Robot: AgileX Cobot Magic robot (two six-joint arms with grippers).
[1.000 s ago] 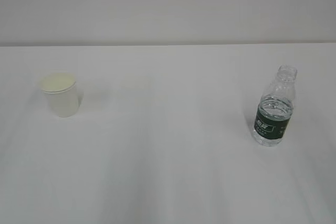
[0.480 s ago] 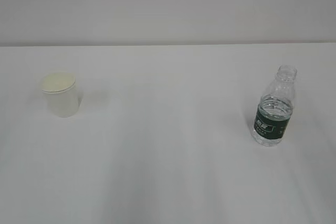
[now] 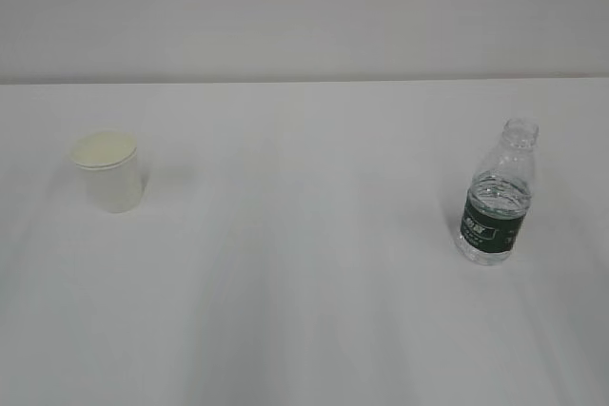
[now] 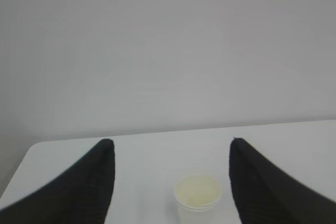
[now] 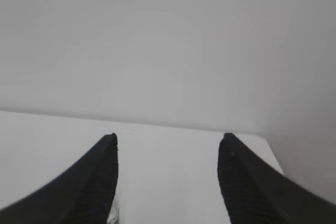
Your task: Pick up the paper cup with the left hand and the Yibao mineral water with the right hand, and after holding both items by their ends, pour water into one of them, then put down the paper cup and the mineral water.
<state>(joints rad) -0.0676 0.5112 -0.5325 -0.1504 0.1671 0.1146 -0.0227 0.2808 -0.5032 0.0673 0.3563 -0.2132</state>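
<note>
The white paper cup (image 3: 108,172) stands upright on the left of the table, its cream inside showing. It also shows in the left wrist view (image 4: 198,198), low between the two black fingers of my left gripper (image 4: 170,142), which is open and empty, short of the cup. The Yibao mineral water bottle (image 3: 498,199) stands upright on the right, uncapped, with a dark green label. In the right wrist view only a sliver of it (image 5: 113,215) shows beside the left finger. My right gripper (image 5: 169,137) is open and empty. Neither arm shows in the exterior view.
A white table (image 3: 304,282) runs back to a plain grey-white wall. Its far edge and a right corner (image 5: 265,142) show in the right wrist view. A left corner (image 4: 37,148) shows in the left wrist view.
</note>
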